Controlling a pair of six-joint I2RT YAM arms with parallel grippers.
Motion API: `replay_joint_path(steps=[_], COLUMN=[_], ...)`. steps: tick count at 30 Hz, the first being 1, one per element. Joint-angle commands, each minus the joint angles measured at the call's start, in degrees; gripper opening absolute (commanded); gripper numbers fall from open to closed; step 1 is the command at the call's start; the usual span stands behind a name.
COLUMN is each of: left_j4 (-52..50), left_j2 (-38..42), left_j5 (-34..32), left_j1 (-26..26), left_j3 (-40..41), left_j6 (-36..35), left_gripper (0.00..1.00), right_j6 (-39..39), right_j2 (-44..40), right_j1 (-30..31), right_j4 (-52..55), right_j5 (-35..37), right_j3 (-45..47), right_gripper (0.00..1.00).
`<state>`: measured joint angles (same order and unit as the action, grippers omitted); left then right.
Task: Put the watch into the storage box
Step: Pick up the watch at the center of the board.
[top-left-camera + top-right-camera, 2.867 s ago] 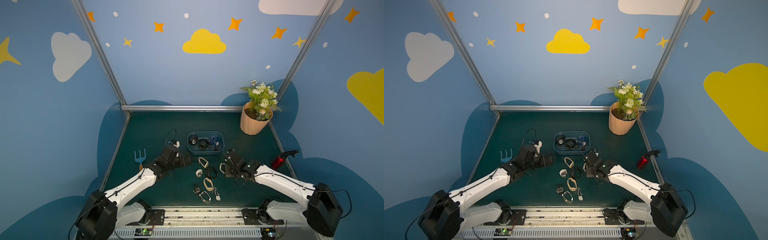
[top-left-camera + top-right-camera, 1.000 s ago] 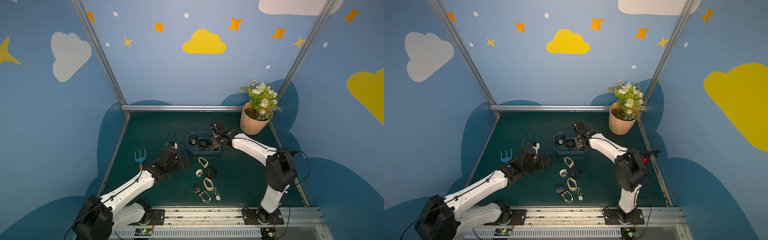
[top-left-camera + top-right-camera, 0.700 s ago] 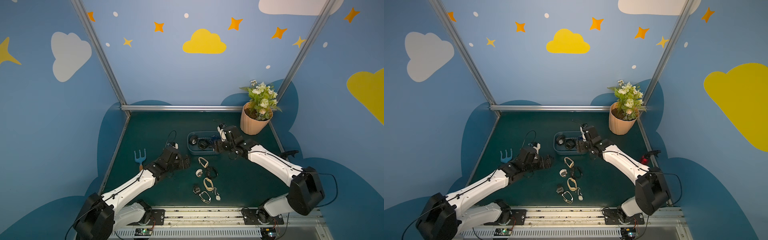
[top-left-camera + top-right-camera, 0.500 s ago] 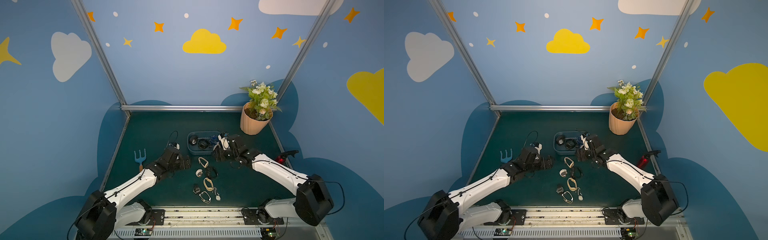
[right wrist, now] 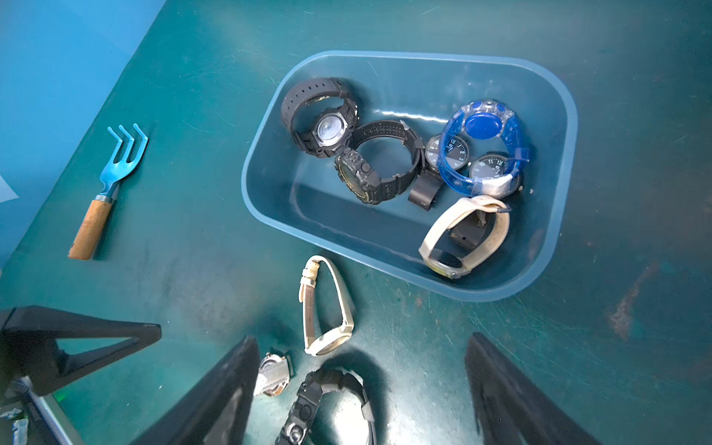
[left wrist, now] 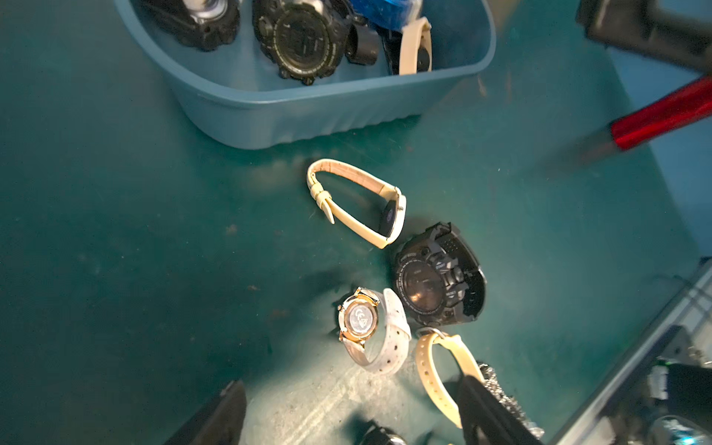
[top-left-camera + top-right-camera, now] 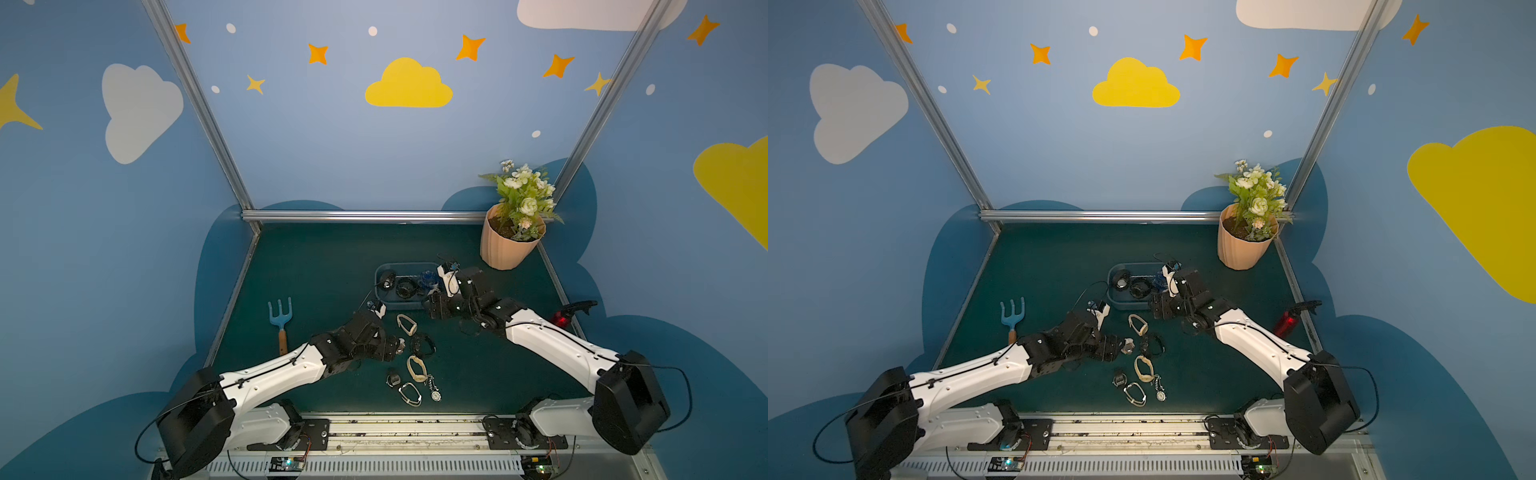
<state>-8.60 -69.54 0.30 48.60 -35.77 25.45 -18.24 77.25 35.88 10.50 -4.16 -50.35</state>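
The blue-grey storage box (image 7: 399,306) (image 7: 1128,307) holds several watches (image 5: 468,235). More watches lie loose on the green mat in front of it. My left gripper (image 7: 395,348) (image 6: 346,408) is open and low over the mat. A gold-cased watch with a white strap (image 6: 370,331) (image 7: 1128,345) lies just ahead of its fingertips, and a black watch (image 6: 439,281) and a cream-strap watch (image 6: 358,200) lie beyond. My right gripper (image 7: 430,311) (image 5: 362,389) is open and empty at the box's front right corner, above the black watch (image 5: 327,404).
A peach flower pot (image 7: 509,247) stands at the back right. A blue hand fork with a wooden handle (image 7: 280,320) lies at the left. A red and black tool (image 7: 561,319) lies at the mat's right edge. A pocket watch on a chain (image 7: 434,395) lies nearest the front rail.
My right gripper has drawn back from over the box to its front right corner. My left gripper has moved right and toward the front, up to the white-strap watch.
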Motion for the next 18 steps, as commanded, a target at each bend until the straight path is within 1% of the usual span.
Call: replay_joint_path(steps=[1, 7, 11, 14, 18], left_j4=[-1.73, 0.30, 0.01, 2.13, 1.42], left_j2=[-2.19, -6.60, -9.39, -10.66, -13.26], left_j5=[-3.71, -2.96, -0.76, 0.19, -0.21], left_j1=[0.70, 2.05, 2.37, 2.47, 2.46], left_j3=[-0.75, -2.25, -4.36, -4.18, -5.91], left_j6=[-1.61, -3.30, -3.35, -3.04, -3.05], left_gripper=[0.81, 0.74, 0.70, 0.67, 0.58], right_j6=[-0.89, -0.97, -1.48, -1.16, -1.14], right_j2=[0.24, -0.34, -1.32, -1.86, -1.79], right_j1=[0.07, 0.07, 0.07, 0.14, 0.06], right_j4=[-0.23, -0.32, 0.53, 0.07, 0.47], right_j5=[-0.57, 0.44, 0.47, 1.05, 1.47], right_j3=[-1.77, -0.72, -0.39, 0.28, 0.15], right_gripper=[0.85, 0.85, 0.85, 0.85, 0.85])
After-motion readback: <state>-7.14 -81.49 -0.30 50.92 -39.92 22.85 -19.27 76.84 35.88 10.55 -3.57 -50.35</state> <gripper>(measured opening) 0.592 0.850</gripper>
